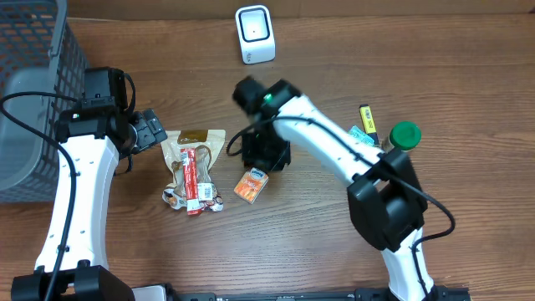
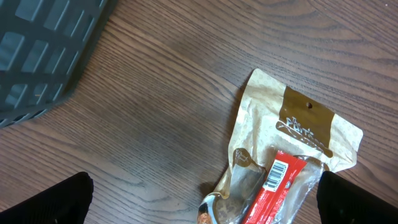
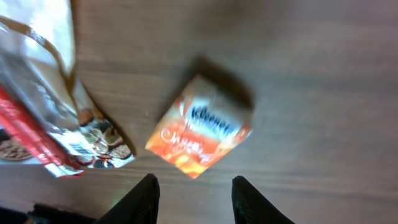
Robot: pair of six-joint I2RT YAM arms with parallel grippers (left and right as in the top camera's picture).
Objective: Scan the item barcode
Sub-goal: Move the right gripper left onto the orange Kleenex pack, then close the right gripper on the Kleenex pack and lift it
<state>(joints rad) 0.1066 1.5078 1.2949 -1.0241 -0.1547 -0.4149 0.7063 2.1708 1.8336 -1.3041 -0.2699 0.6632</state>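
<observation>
A: Left side first. What is by the left hand (image 1: 153, 132)?
B: A grey basket (image 1: 33, 84) sits off to its left. The hand is spread wide and holds nothing. Its fingertips (image 2: 53, 199) show at the two lower corners of the wrist view.
A: And ahead of it?
B: A snack pouch (image 2: 292, 143) lies flat on the tabletop (image 2: 155, 93), just past the fingertips. A red stick pack (image 2: 277, 186) with a barcode label shows at its clear end. Inside or on top, cannot tell.
A: Right hand (image 1: 266, 157)?
B: Its fingers (image 3: 144, 200) are parted with nothing between them. The orange tissue pack (image 3: 199, 134) lies on the wood just beyond the tips, not touching, printed face up.
A: Scanner?
B: The white scanner (image 1: 255, 33) is at the far edge, well beyond the right hand. A yellow marker (image 1: 368, 121) and a green-capped bottle (image 1: 405, 135) are well to that hand's right.
</observation>
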